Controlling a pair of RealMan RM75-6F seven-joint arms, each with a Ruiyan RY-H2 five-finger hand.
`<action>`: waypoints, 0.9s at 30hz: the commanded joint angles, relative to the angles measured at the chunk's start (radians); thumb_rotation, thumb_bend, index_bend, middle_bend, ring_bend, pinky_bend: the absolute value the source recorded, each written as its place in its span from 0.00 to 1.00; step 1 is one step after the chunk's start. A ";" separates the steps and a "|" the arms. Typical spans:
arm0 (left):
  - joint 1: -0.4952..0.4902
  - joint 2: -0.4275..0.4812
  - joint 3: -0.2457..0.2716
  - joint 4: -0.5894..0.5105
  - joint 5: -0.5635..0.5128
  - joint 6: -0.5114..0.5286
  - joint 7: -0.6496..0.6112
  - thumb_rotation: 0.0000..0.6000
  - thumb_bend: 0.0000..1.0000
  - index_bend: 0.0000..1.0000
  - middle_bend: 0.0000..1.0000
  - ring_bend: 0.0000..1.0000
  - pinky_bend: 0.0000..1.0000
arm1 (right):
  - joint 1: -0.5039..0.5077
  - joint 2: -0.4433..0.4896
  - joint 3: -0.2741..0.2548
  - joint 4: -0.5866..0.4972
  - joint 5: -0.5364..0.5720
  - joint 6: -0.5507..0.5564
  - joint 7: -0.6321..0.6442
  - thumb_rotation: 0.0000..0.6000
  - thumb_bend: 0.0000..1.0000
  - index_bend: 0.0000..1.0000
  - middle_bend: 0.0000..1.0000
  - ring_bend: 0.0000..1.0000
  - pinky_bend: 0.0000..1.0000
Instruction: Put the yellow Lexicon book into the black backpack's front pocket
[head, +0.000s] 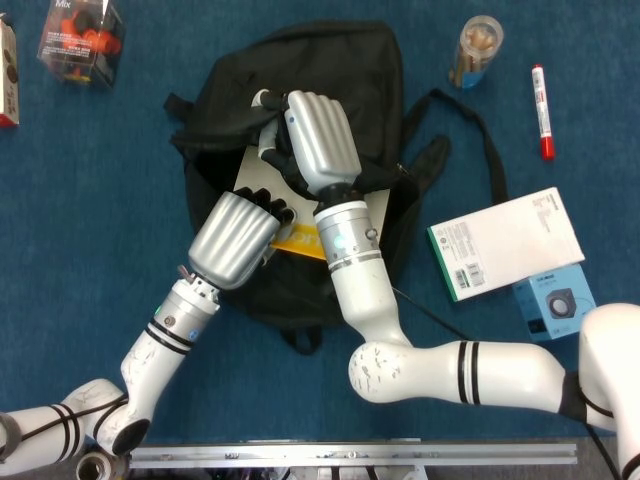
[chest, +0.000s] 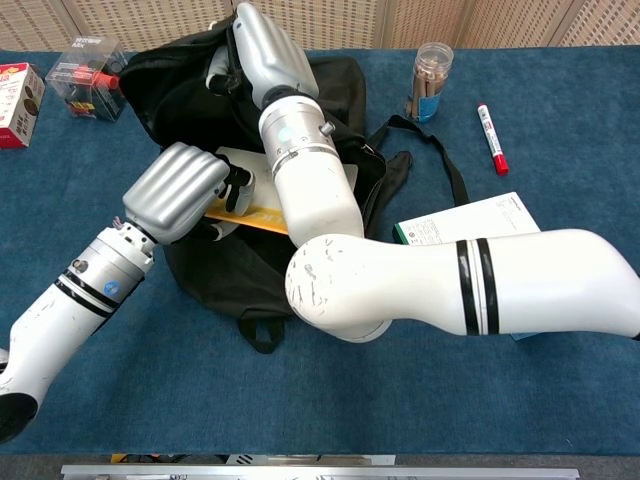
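Left hand (head: 233, 240), fingers curled around the lower edge of the yellow Lexicon book (head: 297, 236), held it at the mouth of the front pocket; in the chest view we saw the same hand (chest: 178, 192) gripping the book (chest: 252, 207) from the left. We found the book lying tilted across the black backpack (head: 340, 70), its pale cover facing up and only a yellow strip showing near the right forearm; most of it was hidden beneath the two hands and the fabric. How far it sat inside the pocket we could not tell.

Right hand (head: 320, 140) rested on the backpack just above the book, fingers bent over the dark fabric at the pocket's upper edge (head: 262, 130) and gripping it. In the chest view this hand (chest: 258, 50) reached over the bag (chest: 175, 80) from the near side.

The backpack lay flat on the blue table cover (head: 100, 180), its strap (head: 480, 130) trailing to the right. Beyond it to the right we noted a clear jar (head: 476, 50) and a red marker (head: 541, 110); nearer the robot lay a white box (head: 505, 243) overlapping a blue box (head: 555, 305). At the far left corner stood a clear packet with red contents (head: 80, 40) and a box at the frame's edge (head: 6, 75).
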 joint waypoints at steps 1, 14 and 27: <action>-0.002 -0.010 -0.004 0.006 -0.009 -0.004 0.013 1.00 0.28 0.64 0.64 0.55 0.69 | -0.002 0.001 -0.001 -0.004 -0.001 0.002 0.000 1.00 0.92 0.73 0.55 0.52 0.66; 0.024 0.019 -0.013 -0.040 -0.060 0.000 0.069 1.00 0.17 0.42 0.46 0.44 0.59 | -0.005 0.007 -0.005 -0.007 0.003 -0.001 -0.006 1.00 0.92 0.73 0.55 0.52 0.66; 0.053 0.024 -0.030 -0.043 -0.117 0.012 0.163 1.00 0.14 0.28 0.38 0.38 0.57 | -0.018 0.019 -0.018 -0.020 -0.001 -0.005 -0.003 1.00 0.92 0.73 0.55 0.52 0.66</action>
